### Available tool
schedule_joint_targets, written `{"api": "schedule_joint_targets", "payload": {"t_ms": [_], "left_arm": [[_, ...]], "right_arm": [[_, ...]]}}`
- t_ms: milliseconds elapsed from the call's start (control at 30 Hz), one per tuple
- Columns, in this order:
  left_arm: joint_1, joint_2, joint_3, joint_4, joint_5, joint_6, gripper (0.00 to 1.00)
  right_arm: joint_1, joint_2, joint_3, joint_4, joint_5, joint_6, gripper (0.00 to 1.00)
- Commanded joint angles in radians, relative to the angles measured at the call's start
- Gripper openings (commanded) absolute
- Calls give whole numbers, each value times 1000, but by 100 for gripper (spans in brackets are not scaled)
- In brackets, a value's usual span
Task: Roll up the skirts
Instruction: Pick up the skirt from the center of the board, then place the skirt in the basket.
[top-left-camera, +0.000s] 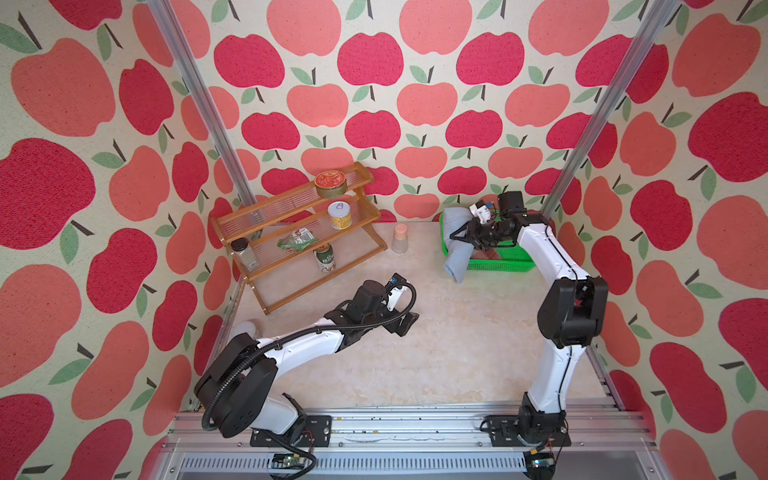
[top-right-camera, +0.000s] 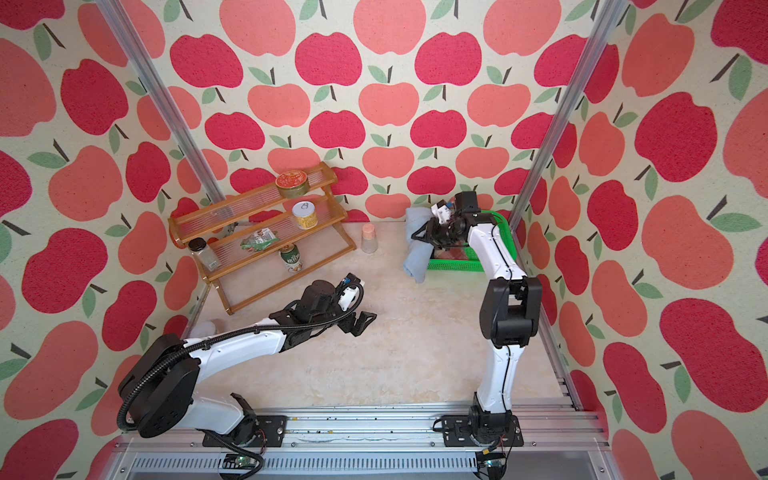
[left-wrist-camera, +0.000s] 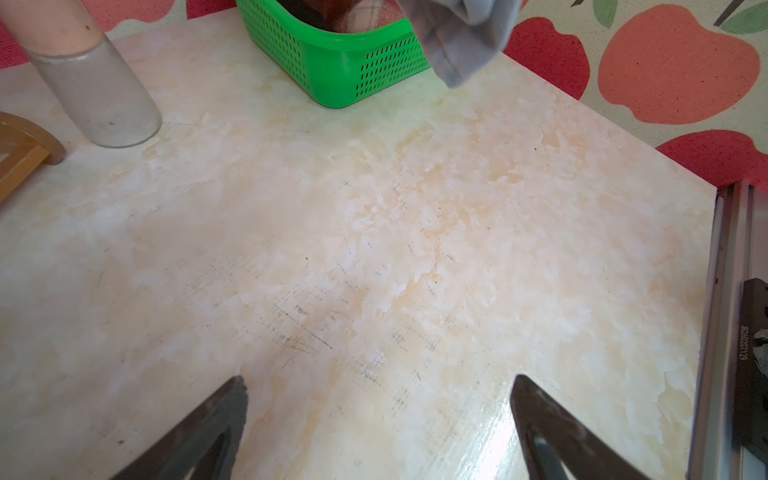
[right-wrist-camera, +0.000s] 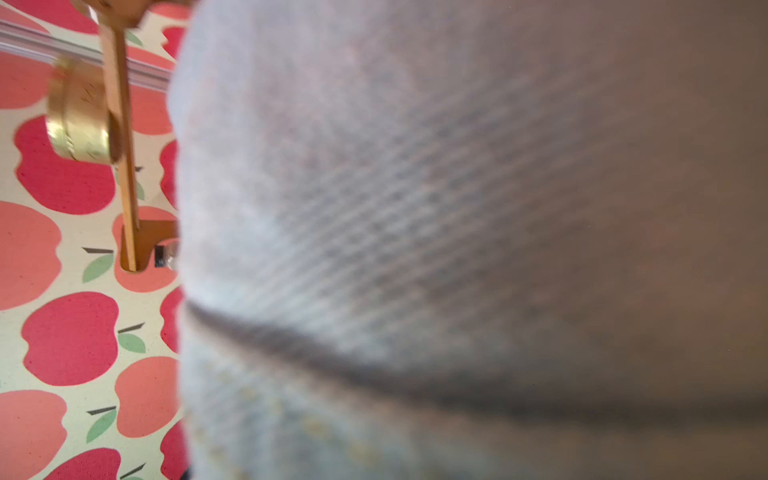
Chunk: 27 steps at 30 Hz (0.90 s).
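While the right gripper pinches the light blue denim skirt at the far right of the table, we see the cloth bunched above its fingers and hanging below them. It trails down the outer wall of the green basket, on the side that faces the wooden rack. Both top views show the same grip, with the right gripper closed on a fold of the denim skirt beside the basket. In the right wrist view the denim skirt fills nearly everything, blurred and very close to the lens, so we cannot make out the fingertips there. From the left wrist view we see a loose end of the denim skirt hanging at a corner of the basket, and we cannot tell whether it touches the table. Inside the basket lies the red-brown and cream plaid skirt, with a dark cloth just beside it, too little in view for us to name. The left gripper hovers over the middle of the table, well apart from the basket, its jaws spread wide with nothing between them. The left wrist view shows the left gripper the same way. A jar with a pink top stands between the rack and the basket
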Motion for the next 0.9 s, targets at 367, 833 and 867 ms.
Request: {"api": "schedule_joint_targets", "payload": {"t_ms": [367,833,867], "left_arm": [[11,6,-5,-134,2,-36,100],[34,79,21,-119,41,-64,100],[34,85,25,-122,38,-66,100]], "right_arm": [[-92,557,618,161,-202,54,15],[-69,533,557,-269,371,-368,15],[-51,519,534,-266,423,-380,15]]}}
